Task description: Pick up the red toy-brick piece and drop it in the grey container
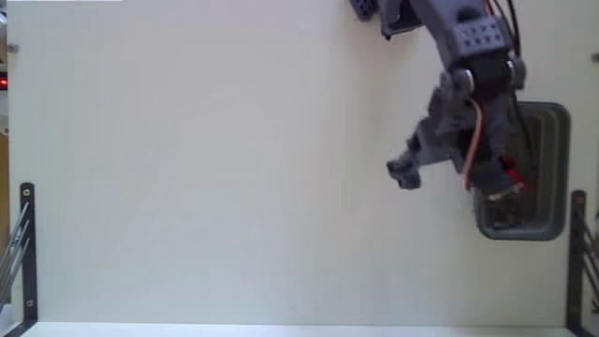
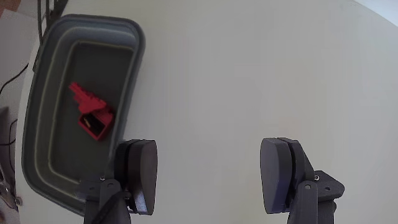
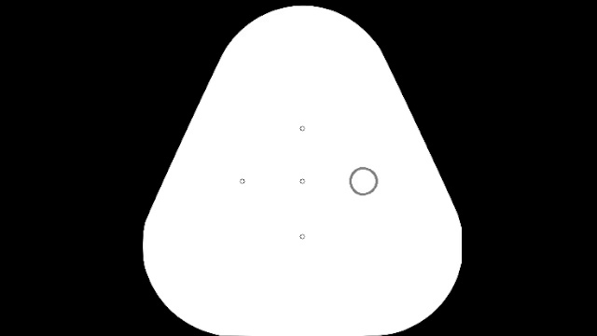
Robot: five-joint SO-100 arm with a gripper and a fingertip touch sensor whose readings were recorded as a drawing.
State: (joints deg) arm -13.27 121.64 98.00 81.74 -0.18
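With the red toy-brick piece point(image 2: 91, 114) lying inside the grey container point(image 2: 135, 74) and the gripper point(image 2: 208, 174) empty with jaws wide over bare table point(image 2: 261, 68), the residual hazard is collision — a careless retreat could clip the container's rim and shift it.

Grey 3D-printed arm point(image 1: 468, 56) reaches in from the top edge of the fixed view, wrist bent downward. Two-finger gripper point(image 2: 208, 177) — jaws spread wide apart, nothing between the dark pads point(image 2: 140, 168).
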